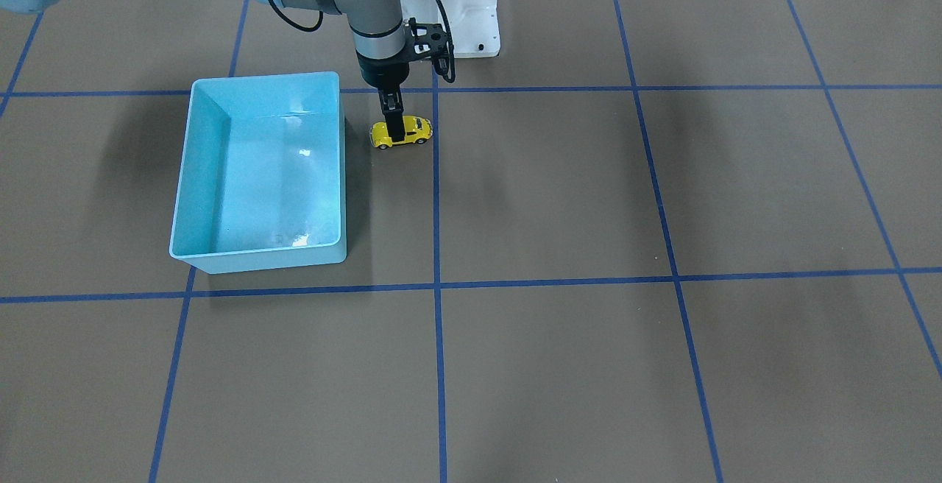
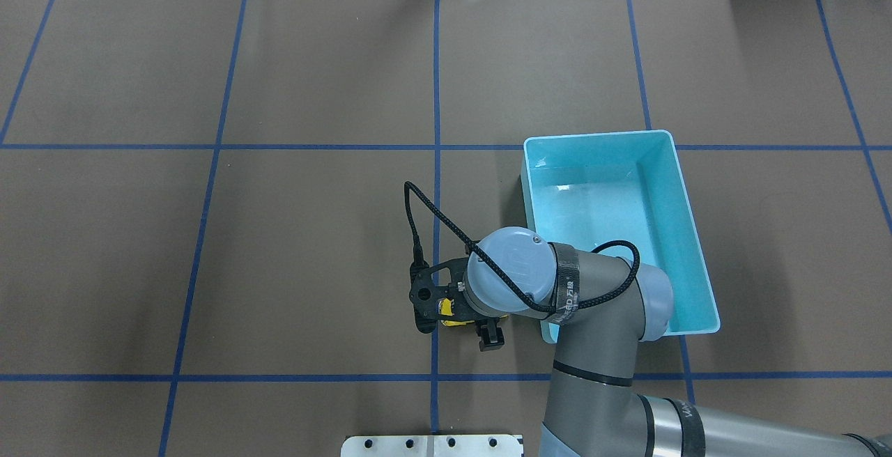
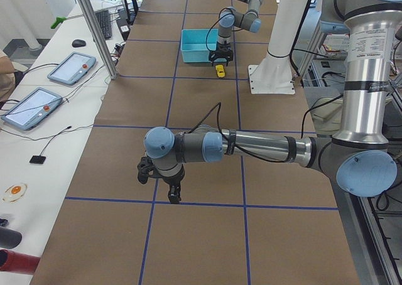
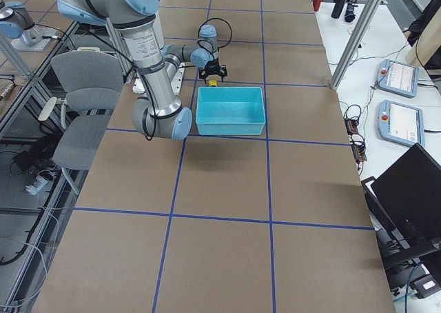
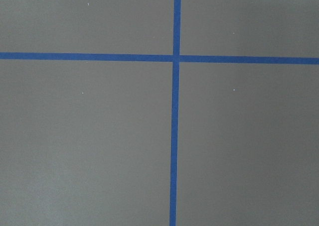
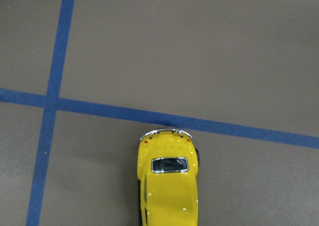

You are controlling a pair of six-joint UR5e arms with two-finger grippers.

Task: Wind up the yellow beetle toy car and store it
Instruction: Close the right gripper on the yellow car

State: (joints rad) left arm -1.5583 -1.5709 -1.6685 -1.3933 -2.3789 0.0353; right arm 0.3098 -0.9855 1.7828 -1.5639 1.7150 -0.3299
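Yellow beetle toy car point(image 1: 418, 128) sits wheels-down on the worktop point(image 1: 589, 196), upper middle of the front-facing frame, just right of the light-blue bin's point(image 1: 257, 258) upper right corner, with its long axis running left-right across the frame. Right end effector point(image 1: 395, 129) points straight down over the car's middle with a finger on each long side; they are open and merely straddle the body, not pinching it. Left end effector point(image 3: 171, 188) hangs over bare worktop well apart, its state unreadable, so the right arm is nearer. Bin empty; winding likely means rolling along that axis, then carrying frame-left.
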